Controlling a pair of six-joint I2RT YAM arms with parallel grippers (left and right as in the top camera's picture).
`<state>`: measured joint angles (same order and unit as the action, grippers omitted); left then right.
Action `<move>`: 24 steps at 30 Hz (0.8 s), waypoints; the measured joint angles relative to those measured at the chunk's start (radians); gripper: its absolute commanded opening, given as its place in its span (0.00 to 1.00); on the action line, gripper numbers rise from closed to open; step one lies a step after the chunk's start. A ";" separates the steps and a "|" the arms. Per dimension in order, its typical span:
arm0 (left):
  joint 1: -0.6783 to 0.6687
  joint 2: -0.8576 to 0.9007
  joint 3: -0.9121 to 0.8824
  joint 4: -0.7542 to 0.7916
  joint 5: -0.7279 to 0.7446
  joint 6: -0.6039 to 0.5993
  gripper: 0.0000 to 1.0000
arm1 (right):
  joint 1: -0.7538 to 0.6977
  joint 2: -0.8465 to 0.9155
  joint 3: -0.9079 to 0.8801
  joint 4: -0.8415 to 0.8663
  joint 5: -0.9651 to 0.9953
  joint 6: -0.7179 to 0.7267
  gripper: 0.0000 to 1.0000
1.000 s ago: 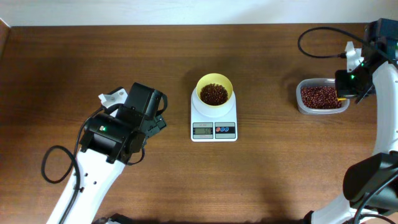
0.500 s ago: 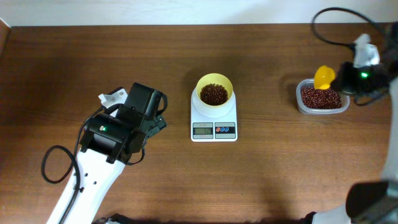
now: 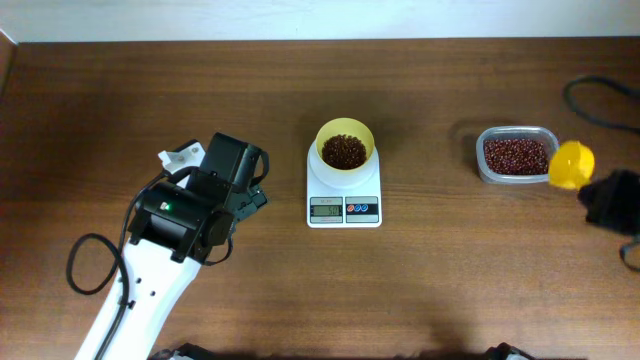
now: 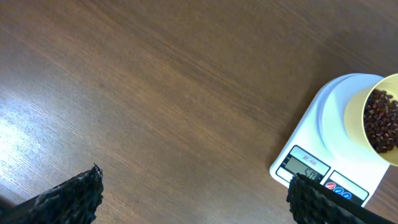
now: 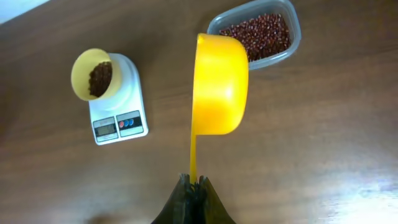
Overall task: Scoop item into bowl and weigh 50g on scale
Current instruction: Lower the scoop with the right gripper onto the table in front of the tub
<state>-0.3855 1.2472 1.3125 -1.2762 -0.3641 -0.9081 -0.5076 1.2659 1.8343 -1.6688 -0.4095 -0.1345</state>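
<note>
The yellow bowl [image 3: 345, 150] holds dark red-brown beans [image 3: 344, 151] and stands on the white scale [image 3: 344, 186] at the table's middle. It shows in the left wrist view [image 4: 379, 119] and the right wrist view [image 5: 92, 73] too. My right gripper [image 5: 194, 180] is shut on the handle of a yellow scoop [image 5: 220, 84], held in the air at the far right [image 3: 571, 165], beside a clear tub [image 3: 516, 155] of beans. My left gripper [image 4: 193, 196] is open and empty, left of the scale.
The scale's display [image 4: 304, 165] is lit. A black cable [image 3: 600, 95] lies at the far right edge. The left arm's body [image 3: 180, 215] stands over the table's left part.
My right gripper has swung away from over the tub, to the right and toward the front, carrying the scoop. The left arm, bowl and scale have not moved.
</note>
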 measured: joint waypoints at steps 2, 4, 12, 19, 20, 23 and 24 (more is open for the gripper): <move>0.000 0.000 0.000 0.000 0.000 0.000 0.99 | -0.001 -0.072 0.000 -0.011 0.000 -0.003 0.04; 0.000 0.000 0.000 0.000 0.000 0.000 0.99 | -0.001 -0.147 -0.014 -0.010 0.000 -0.005 0.04; 0.000 0.000 0.000 -0.001 0.000 0.000 0.99 | -0.002 -0.509 -0.557 0.142 -0.129 0.051 0.04; 0.000 0.000 0.000 0.000 0.000 0.000 0.99 | -0.002 -0.550 -1.154 0.595 -0.316 0.328 0.04; 0.000 0.000 0.000 0.000 0.000 0.000 0.99 | -0.002 -0.547 -1.208 0.667 -0.329 0.373 0.04; 0.000 0.000 0.000 0.000 0.000 0.000 0.99 | -0.002 -0.548 -1.350 0.890 -0.351 0.531 0.04; 0.000 0.000 0.000 0.000 0.000 0.000 0.99 | -0.003 -0.547 -1.375 0.948 -0.333 0.588 0.04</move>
<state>-0.3855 1.2472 1.3125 -1.2758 -0.3637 -0.9081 -0.5102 0.7185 0.4591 -0.7208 -0.7422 0.4534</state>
